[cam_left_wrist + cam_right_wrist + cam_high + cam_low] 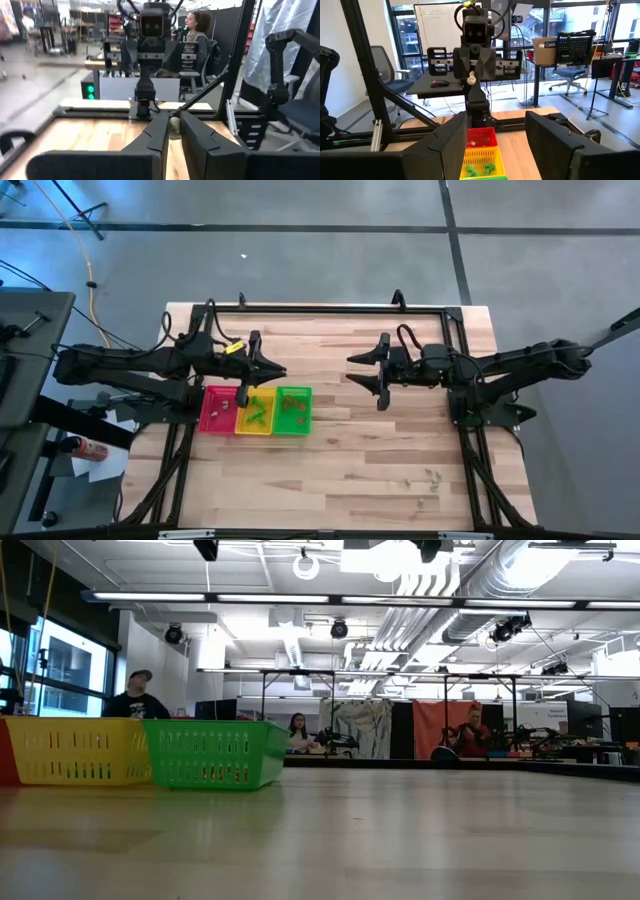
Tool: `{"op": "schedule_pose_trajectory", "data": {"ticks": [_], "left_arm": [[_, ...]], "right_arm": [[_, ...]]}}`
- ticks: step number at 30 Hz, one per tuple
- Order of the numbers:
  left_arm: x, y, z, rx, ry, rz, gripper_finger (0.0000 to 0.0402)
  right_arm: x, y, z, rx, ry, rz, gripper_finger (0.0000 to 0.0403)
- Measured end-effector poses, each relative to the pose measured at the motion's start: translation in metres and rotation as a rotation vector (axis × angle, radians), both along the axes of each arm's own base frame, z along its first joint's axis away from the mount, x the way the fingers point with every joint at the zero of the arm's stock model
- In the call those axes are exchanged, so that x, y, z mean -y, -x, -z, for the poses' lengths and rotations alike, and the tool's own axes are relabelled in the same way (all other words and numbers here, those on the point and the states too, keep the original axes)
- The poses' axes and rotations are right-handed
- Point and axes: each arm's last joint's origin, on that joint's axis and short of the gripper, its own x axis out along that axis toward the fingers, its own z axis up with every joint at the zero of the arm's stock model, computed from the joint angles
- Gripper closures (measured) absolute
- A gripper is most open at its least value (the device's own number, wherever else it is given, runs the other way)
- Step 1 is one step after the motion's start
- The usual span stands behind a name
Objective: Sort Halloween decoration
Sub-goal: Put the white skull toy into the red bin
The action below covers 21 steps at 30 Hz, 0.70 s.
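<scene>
A small pale trinket (174, 125) is pinched between the nearly closed fingers of the left end effector (268, 370), which is held above the red tray (219, 409), yellow tray (254, 411) and green tray (293, 409), set in a row toward the counter's (330, 480) left edge. Green trinkets (481, 170) are seen in the yellow tray. The right end effector (368, 375) is held open over the counter's middle. More trinkets (430, 476) lie scattered near the front right corner.
</scene>
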Motion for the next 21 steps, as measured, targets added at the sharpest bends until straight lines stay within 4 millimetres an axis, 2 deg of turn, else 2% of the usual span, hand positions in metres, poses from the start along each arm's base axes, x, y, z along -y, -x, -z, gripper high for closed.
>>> {"op": "schedule_pose_trajectory", "data": {"ticks": [3,8,14,17,21], "left_arm": [[-0.001,0.003,0.003,-0.045,0.087,-0.006,0.0369],[-0.003,0.031,0.011,-0.227,0.224,-0.067,0.0369],[-0.001,0.063,0.049,-0.701,0.482,-0.219,0.0369],[0.002,0.076,0.069,-0.975,0.535,-0.301,0.0369],[0.006,0.086,0.085,-1.247,0.554,-0.405,0.0369]], "right_arm": [[0.000,0.000,0.000,0.001,0.000,0.000,0.0208],[0.000,0.000,0.000,0.001,-0.033,-0.002,0.0208],[0.001,0.000,0.000,-0.002,-0.036,0.017,0.0208],[0.001,0.000,0.001,-0.003,-0.039,0.046,0.0208],[0.002,0.000,0.001,-0.003,-0.048,0.066,0.0208]]}}
